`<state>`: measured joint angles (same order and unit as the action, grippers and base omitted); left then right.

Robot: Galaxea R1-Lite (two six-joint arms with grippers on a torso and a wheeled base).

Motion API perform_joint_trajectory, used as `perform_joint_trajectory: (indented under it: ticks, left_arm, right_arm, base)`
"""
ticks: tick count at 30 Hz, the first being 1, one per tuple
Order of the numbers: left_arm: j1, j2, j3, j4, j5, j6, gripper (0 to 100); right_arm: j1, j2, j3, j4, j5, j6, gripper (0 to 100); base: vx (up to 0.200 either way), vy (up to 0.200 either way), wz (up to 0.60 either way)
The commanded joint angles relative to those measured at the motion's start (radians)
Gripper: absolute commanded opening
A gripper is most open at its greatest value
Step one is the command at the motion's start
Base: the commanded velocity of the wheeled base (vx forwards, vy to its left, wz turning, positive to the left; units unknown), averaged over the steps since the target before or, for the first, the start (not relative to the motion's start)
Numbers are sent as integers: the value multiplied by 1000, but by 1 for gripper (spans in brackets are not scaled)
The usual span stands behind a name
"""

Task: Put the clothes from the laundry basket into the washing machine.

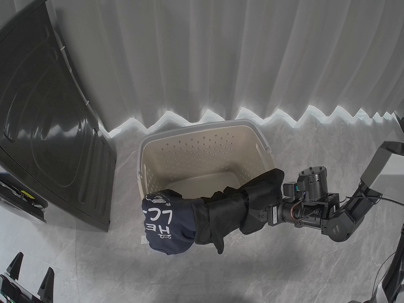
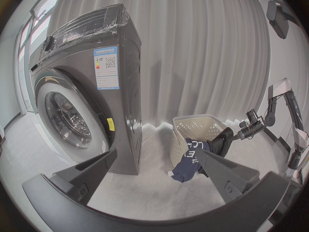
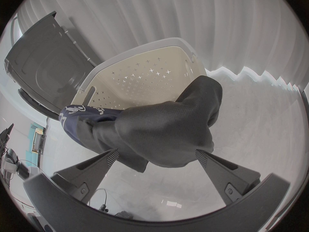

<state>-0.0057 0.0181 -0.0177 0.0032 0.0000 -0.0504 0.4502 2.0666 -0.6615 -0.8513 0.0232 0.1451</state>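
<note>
A cream laundry basket (image 1: 202, 128) stands on the floor by the curtain. A black garment (image 1: 235, 209) and a navy garment with white letters (image 1: 168, 224) lie draped over its front rim, the navy one hanging down outside. My right gripper (image 3: 156, 153) is open at the basket's front right corner, with the black garment (image 3: 161, 129) bunched between its spread fingers (image 3: 112, 155). The dark grey washing machine (image 1: 46, 123) stands to the left of the basket. My left gripper (image 2: 154, 153) is open and holds nothing, low at the near left (image 1: 31, 272).
White curtains (image 1: 219, 47) hang behind the basket. In the left wrist view the washing machine (image 2: 106, 91) shows its round glass door (image 2: 67, 120), which faces away from the basket (image 2: 193, 120). Bare grey floor (image 1: 261, 266) lies in front of the basket.
</note>
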Motion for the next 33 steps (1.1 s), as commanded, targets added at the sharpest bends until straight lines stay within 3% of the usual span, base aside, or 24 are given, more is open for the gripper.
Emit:
perform_joint_trajectory:
  ticks: [1, 4, 5, 11, 20, 24, 33]
  left_arm:
    - [0, -18, 16, 0, 0, 0, 100]
    - [0, -18, 16, 0, 0, 0, 100]
    - [0, -18, 16, 0, 0, 0, 100]
    - [0, -18, 16, 0, 0, 0, 100]
    - [0, -18, 16, 0, 0, 0, 100]
    - [0, -18, 16, 0, 0, 0, 100]
    - [0, -18, 16, 0, 0, 0, 100]
  right_arm:
    - [-8, 61, -30, -31, 1, -1, 100]
    - [-10, 69, -35, -49, 3, 1, 100]
    - [-8, 72, -33, -66, 7, 1, 0]
    - [4, 70, -10, -112, 30, 2, 0]
    - [54, 0, 108, -181, 43, 1, 0]
    - [71, -115, 186, -249, 43, 1, 0]
    - [85, -303, 224, -242, 41, 10, 0]
  base:
    - [0, 0, 0]
    - [0, 0, 0]
    - [0, 0, 0]
    - [0, 0, 0]
    - [0, 0, 0]
    - [0, 0, 0]
    - [0, 0, 0]
